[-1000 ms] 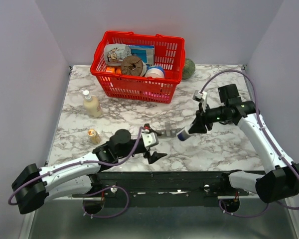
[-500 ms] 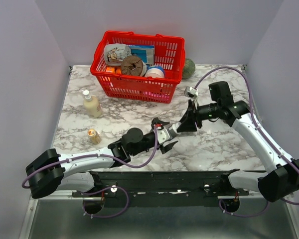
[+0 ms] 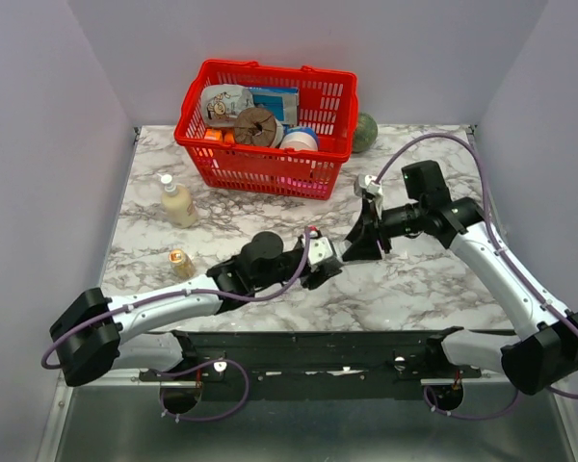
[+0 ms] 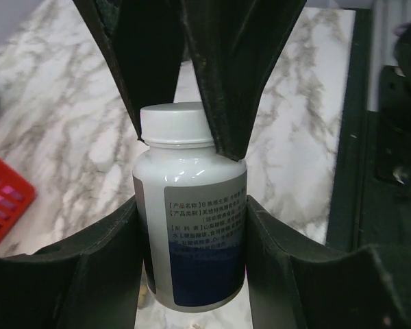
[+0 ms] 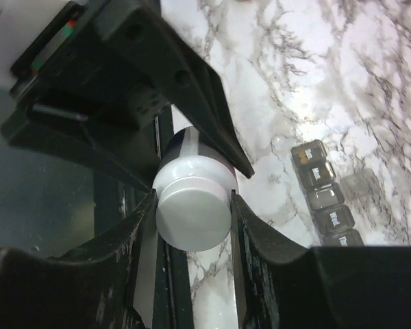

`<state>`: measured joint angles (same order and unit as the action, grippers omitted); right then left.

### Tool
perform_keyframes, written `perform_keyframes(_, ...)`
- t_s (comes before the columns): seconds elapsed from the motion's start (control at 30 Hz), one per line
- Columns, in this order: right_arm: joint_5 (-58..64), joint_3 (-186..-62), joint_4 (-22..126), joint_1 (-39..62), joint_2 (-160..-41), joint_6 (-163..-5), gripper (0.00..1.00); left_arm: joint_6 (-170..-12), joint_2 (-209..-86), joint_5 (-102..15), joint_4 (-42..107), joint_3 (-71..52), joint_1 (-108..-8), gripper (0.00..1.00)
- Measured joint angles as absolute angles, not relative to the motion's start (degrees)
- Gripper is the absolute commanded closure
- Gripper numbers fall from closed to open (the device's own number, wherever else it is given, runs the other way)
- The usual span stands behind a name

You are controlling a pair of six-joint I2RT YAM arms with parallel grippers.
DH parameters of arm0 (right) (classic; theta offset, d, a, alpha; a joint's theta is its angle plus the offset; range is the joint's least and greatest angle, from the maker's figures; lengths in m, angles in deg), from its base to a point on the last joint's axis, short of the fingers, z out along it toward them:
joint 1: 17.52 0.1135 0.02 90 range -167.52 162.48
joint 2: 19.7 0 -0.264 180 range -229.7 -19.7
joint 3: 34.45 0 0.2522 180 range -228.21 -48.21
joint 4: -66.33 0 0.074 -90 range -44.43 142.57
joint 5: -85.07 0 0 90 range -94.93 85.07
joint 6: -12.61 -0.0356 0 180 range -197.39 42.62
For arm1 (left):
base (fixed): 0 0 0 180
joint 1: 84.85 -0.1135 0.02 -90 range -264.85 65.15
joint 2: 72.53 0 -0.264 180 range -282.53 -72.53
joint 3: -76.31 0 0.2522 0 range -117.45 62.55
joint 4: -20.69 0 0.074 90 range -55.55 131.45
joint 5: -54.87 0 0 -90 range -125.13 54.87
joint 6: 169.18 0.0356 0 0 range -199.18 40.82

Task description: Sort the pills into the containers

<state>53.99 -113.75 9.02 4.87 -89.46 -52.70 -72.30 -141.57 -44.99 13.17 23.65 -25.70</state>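
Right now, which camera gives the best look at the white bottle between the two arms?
The left wrist view: the white bottle fills the frame, with its cap and printed label plain to see. The right wrist view shows mostly its cap, end-on. In the top external view it is almost entirely hidden.

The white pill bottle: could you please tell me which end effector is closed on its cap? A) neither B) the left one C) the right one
C: the right end effector clamps the cap, while the left end effector grips the bottle lower down.
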Motion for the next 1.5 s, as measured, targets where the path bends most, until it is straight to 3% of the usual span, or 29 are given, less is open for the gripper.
perform_keyframes(0.23, 53.79, -114.64, 1.02, 14.31, -86.09, -23.10, 0.82, -78.93, -136.83, -69.76, 20.93, 23.67, -32.58, 1.00)
perform_keyframes(0.27, 53.88, -115.28, 0.14, 15.36, -86.11, -20.79, 0.61, -79.82, -136.50, -72.23, 21.59, 23.67, -32.91, 1.00)
perform_keyframes(0.37, 54.40, -116.33, 0.06, 16.52, -87.03, -19.17, 0.16, -80.50, -134.16, -74.76, 24.04, 23.67, -34.31, 1.00)
perform_keyframes(0.43, 54.38, -116.39, 0.58, 16.67, -87.42, -22.27, 0.06, -79.82, -132.65, -73.67, 25.72, 23.67, -34.55, 1.00)
perform_keyframes(0.57, 53.03, -116.42, 4.14, 16.65, -87.23, -33.16, 0.00, -78.16, -127.76, -67.27, 26.14, 24.96, -34.55, 1.00)
perform_keyframes(0.83, 44.94, -116.33, 16.03, 15.76, -86.44, -64.50, 0.01, -75.34, -124.72, -52.12, 22.57, 28.92, -30.97, 1.00)
perform_keyframes(1.03, 42.69, -114.49, 20.73, 15.56, -88.12, -77.77, 0.06, -72.48, -127.38, -41.06, 22.62, 28.57, -25.24, 1.00)
perform_keyframes(1.13, 41.64, -113.81, 21.48, 15.56, -90.05, -80.83, 0.22, -71.71, -128.22, -38.02, 22.57, 28.26, -24.71, 1.00)
perform_keyframes(1.17, 41.31, -113.70, 21.61, 15.56, -90.55, -81.79, 0.35, -71.56, -128.35, -37.21, 22.55, 28.24, -24.71, 1.00)
perform_keyframes(1.33, 40.98, -113.62, 22.07, 15.52, -91.31, -83.45, 0.64, -70.95, -128.70, -35.01, 22.59, 28.15, -24.71, 1.00)
perform_keyframes(1.37, 41.05, -113.62, 22.07, 15.45, -91.34, -83.47, 0.74, -70.77, -128.70, -34.79, 22.55, 28.15, -24.71, 1.00)
perform_keyframes(1.43, 41.60, -113.62, 22.09, 15.34, -91.40, -83.19, 0.82, -70.62, -128.70, -34.70, 22.57, 28.15, -24.65, 1.00)
perform_keyframes(1.5, 43.02, -113.73, 21.80, 15.23, -91.62, -80.81, 0.83, -70.23, -128.67, -35.18, 22.83, 28.09, -24.60, 1.00)
